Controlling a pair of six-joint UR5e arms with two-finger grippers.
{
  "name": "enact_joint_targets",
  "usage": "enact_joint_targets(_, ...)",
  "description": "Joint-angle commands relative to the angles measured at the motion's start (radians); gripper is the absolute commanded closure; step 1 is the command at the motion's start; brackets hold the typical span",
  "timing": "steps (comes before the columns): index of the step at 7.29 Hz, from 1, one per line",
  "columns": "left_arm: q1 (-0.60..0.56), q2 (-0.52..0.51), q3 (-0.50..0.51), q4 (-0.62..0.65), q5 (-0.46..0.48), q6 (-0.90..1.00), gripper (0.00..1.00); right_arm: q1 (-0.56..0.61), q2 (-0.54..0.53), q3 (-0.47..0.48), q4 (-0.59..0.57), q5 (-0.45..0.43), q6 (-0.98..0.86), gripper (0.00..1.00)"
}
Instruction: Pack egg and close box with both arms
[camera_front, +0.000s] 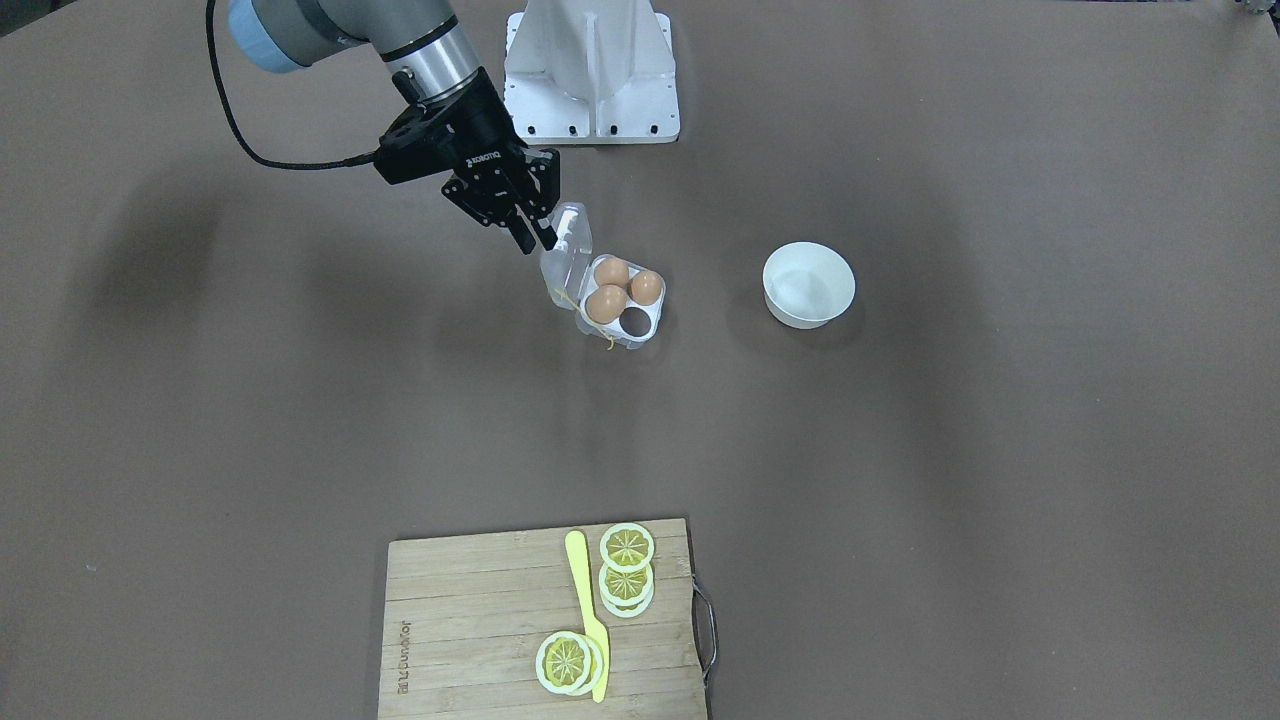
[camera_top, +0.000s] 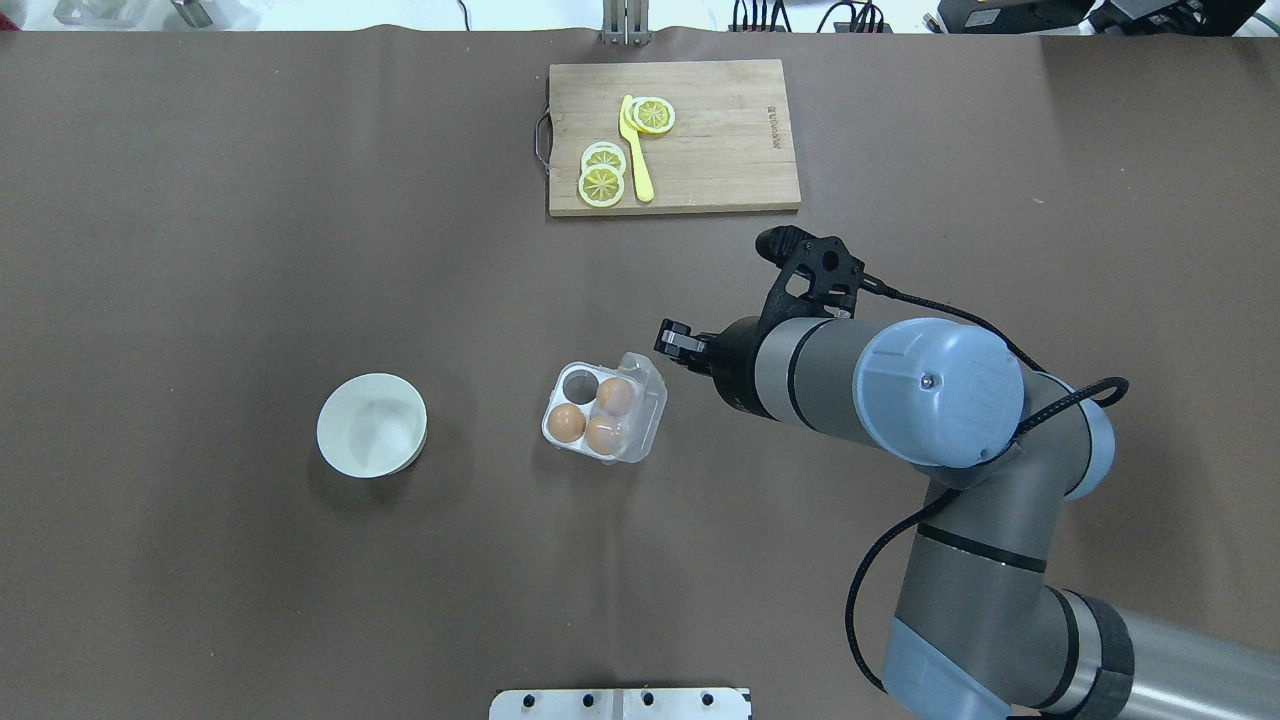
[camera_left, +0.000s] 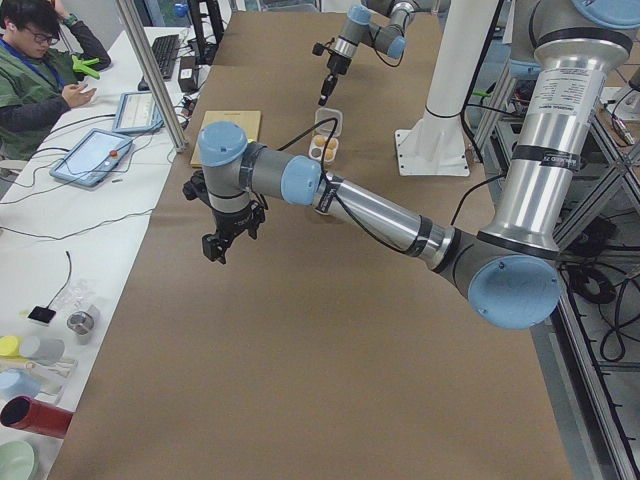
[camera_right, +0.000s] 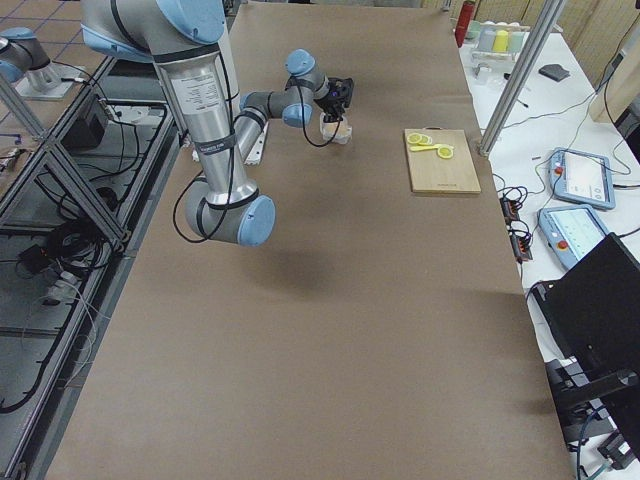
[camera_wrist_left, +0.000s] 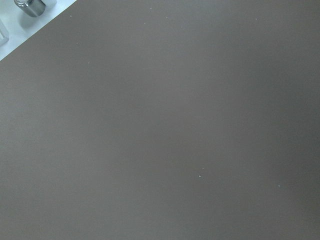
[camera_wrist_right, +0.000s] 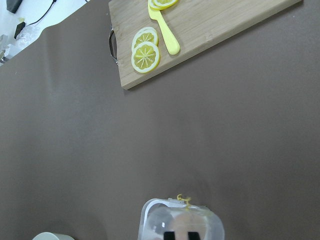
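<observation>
The box (camera_front: 640, 335) is a clear four-cell carton at mid table. It holds three brown eggs (camera_front: 606, 303) and one cell is empty. Its lid (camera_front: 562, 262) stands tilted up on the side toward my right arm. My right gripper (camera_front: 536, 238) is at the lid's top edge, fingers close together on it. In the overhead view the right gripper (camera_top: 676, 345) sits by the far right corner of the box (camera_top: 560, 385). The right wrist view shows the fingertips (camera_wrist_right: 170, 234) just over the lid (camera_wrist_right: 150, 220). My left gripper (camera_left: 215, 248) hangs above bare table, far from the box, and it is open.
An empty white bowl (camera_front: 808, 285) stands beside the box on my left arm's side. A wooden cutting board (camera_front: 470, 620) with lemon slices and a yellow knife lies at the far edge. The white robot base (camera_front: 592, 70) is close behind the box.
</observation>
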Motion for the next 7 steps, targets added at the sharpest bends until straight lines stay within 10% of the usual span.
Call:
enact_joint_targets(1, 0.001, 0.000, 0.001, 0.000, 0.000, -0.001, 0.02, 0.002, -0.009, 0.005, -0.020, -0.001, -0.008, 1.00)
enact_joint_targets(4, 0.001, 0.000, 0.001, 0.001, 0.000, -0.001, 0.02, 0.008, -0.025, -0.021, -0.020, 0.001, -0.012, 1.00)
enact_joint_targets(6, -0.004, 0.040, 0.003, 0.002, 0.002, -0.023, 0.02, 0.181, -0.040, -0.015, -0.172, 0.188, -0.102, 1.00)
enact_joint_targets(7, -0.024, 0.044, 0.003, 0.000, 0.002, -0.091, 0.02, 0.272, -0.045, -0.021, -0.242, 0.271, -0.286, 0.36)
